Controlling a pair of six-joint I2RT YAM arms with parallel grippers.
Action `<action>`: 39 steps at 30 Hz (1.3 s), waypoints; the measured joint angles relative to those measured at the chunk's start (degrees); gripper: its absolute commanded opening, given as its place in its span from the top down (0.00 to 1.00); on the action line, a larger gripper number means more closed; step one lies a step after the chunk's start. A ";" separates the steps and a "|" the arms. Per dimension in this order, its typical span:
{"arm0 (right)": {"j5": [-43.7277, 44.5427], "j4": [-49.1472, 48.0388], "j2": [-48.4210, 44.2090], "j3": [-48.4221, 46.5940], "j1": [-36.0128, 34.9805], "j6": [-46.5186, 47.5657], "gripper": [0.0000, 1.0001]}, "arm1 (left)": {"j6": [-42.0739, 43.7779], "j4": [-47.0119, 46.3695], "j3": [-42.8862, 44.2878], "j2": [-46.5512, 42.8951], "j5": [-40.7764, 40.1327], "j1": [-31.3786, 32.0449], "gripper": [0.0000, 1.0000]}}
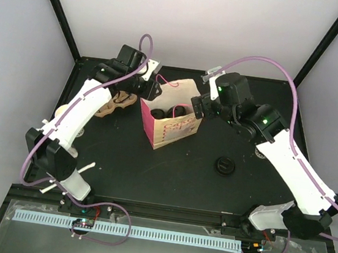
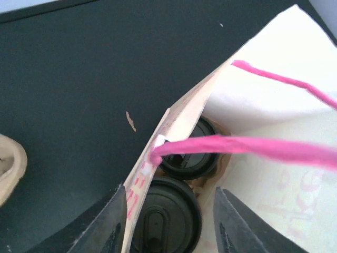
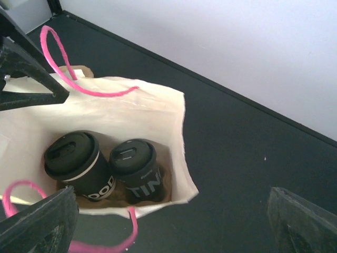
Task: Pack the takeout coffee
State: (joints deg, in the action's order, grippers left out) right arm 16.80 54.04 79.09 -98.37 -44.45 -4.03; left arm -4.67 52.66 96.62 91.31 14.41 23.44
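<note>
We see a matt cream paper bag (image 3: 142, 108), pink twisted-paper handles (image 3: 56, 45), smooth black plastic cup lids (image 3: 71, 154), matt dark tabletop (image 3: 253, 153).

A black round lid (image 1: 226, 165) lies flat on the dark bench (image 1: 169, 176), right of centre and well apart from everything else. At the left lies a tan pulp tray (image 1: 116, 103), with a partly hidden cream disc (image 1: 63, 112) near it at the bench's edge. A small tan scrap (image 2: 130, 121) lies on the bare top. A white perforated strip (image 1: 162, 233) runs along the near rail.
</note>
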 measured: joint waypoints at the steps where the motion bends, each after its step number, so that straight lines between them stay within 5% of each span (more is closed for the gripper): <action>1: 0.42 0.46 -0.44 0.04 0.09 -0.72 0.00 | -0.26 0.02 0.04 -0.13 -0.20 -0.04 0.42; 9: 1.20 1.42 -9.14 5.07 0.09 -6.49 0.00 | -1.81 1.84 -0.15 -5.79 -5.35 -0.15 0.23; 18: 2.38 3.96 -11.78 12.81 0.11 -13.03 0.00 | -9.27 4.24 -13.51 -28.50 -20.41 -3.34 0.01; 25: -0.63 2.36 -20.17 25.88 0.13 -13.07 0.00 | -21.22 10.95 -22.21 -38.51 -34.64 -5.03 0.01; 31: -2.62 0.61 -23.02 28.61 0.13 -13.46 0.00 | -30.38 18.18 -25.27 -43.60 -43.45 -6.60 0.17; 39: -5.97 -1.36 -22.95 30.23 0.13 -13.51 0.00 | -35.32 20.87 -28.83 -45.18 -49.64 -13.00 0.22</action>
State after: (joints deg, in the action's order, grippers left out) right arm 10.83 52.69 56.14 -68.14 -44.31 -17.54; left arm -39.99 73.54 67.79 46.13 -35.22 10.44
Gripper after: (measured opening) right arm 0.999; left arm 0.804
